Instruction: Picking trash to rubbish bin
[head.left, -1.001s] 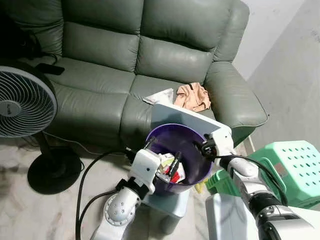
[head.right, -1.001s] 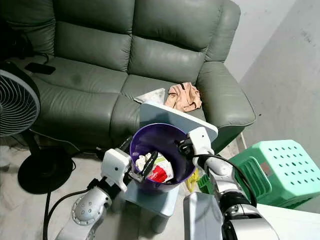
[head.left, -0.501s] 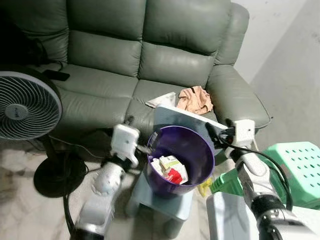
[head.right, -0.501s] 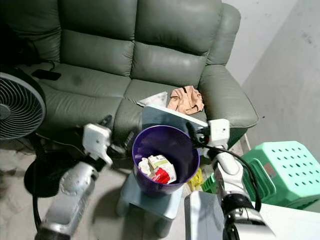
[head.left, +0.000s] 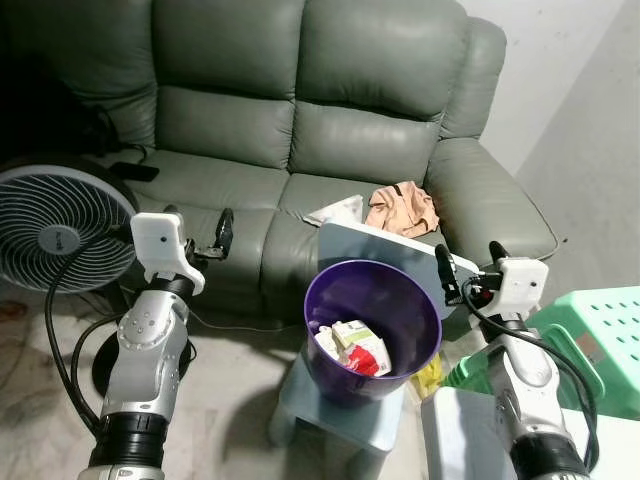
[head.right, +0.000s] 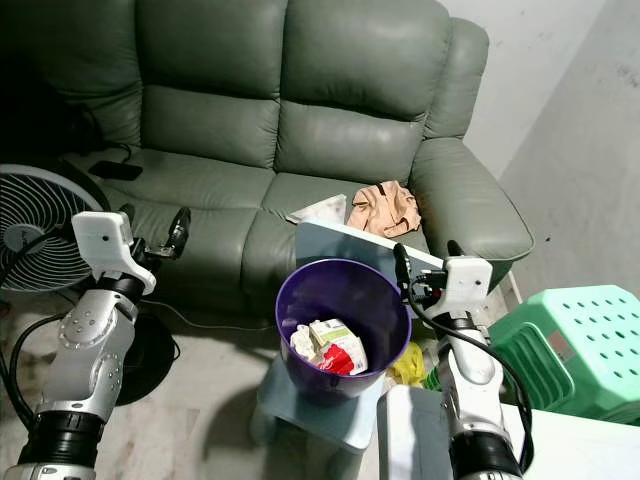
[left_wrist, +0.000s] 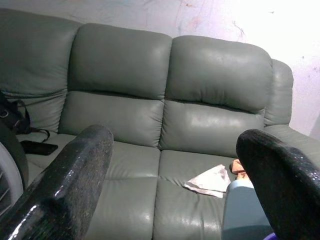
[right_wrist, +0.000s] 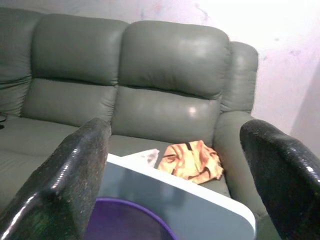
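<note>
Trash (head.left: 350, 345) inside purple bin (head.left: 330, 300), between spread, empty left claw (head.left: 205, 238) and right claw (head.left: 463, 280).

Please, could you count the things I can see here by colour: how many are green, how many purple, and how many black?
Green: 2, the sofa and the plastic stool
Purple: 1, the rubbish bin
Black: 3, the phone and the bag on the sofa seat, and the fan
Total: 6
</note>
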